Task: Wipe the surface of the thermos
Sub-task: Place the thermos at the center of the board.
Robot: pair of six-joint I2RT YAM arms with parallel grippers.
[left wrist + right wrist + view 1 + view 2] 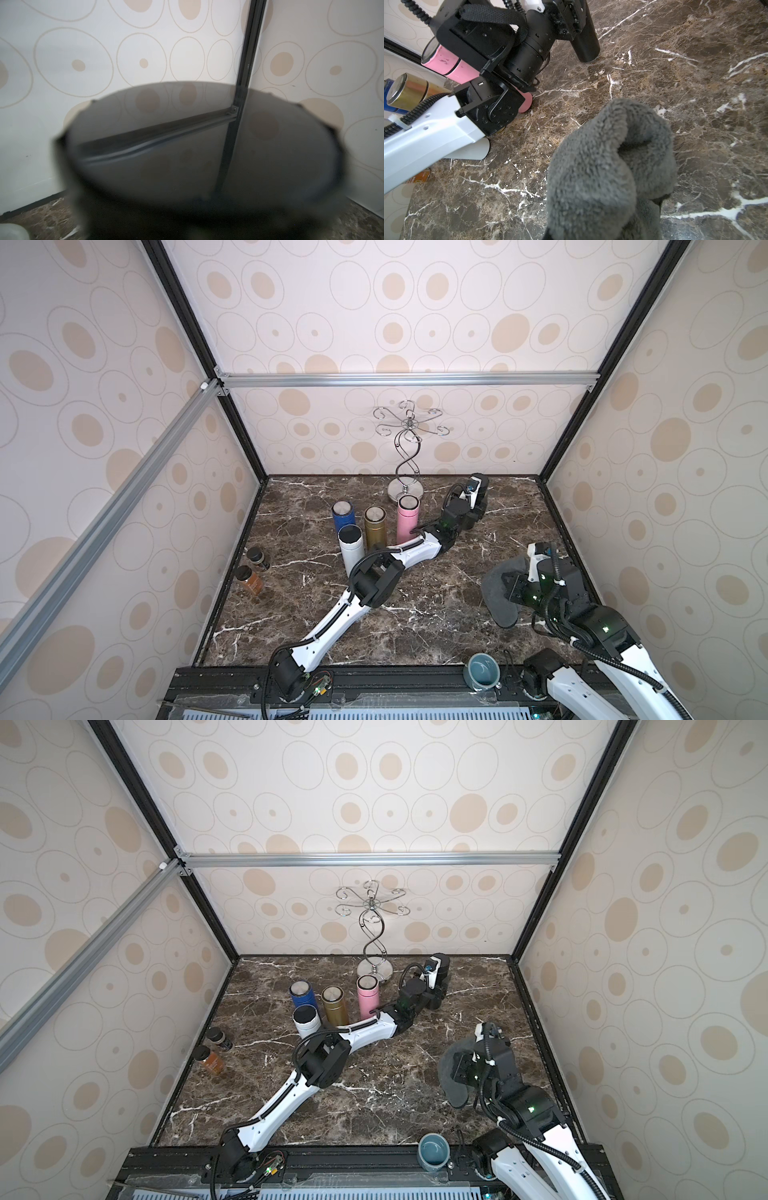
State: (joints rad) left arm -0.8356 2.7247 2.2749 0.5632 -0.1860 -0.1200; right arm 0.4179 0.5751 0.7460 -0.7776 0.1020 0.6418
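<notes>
A black thermos [483, 486] [444, 965] stands upright at the back right of the marble table, next to the metal stand. My left gripper [478, 502] [437, 980] reaches round its upper part. The right wrist view shows that gripper [577, 22] against the thermos body [586, 43]; the jaw gap is hidden. The thermos's glossy dark lid [197, 145] fills the left wrist view, blurred. My right gripper [515, 589] [463, 1067] is shut on a grey fluffy cloth [496, 597] [451, 1073] [608, 166], held well above the table at the right.
Blue [343, 514], gold [375, 522], pink [406, 518] and white [351, 543] thermoses stand left of the left arm. A metal hook stand [407, 456] rises at the back. Two spice jars [251, 572] stand by the left wall. A teal cup [482, 670] sits on the front rail.
</notes>
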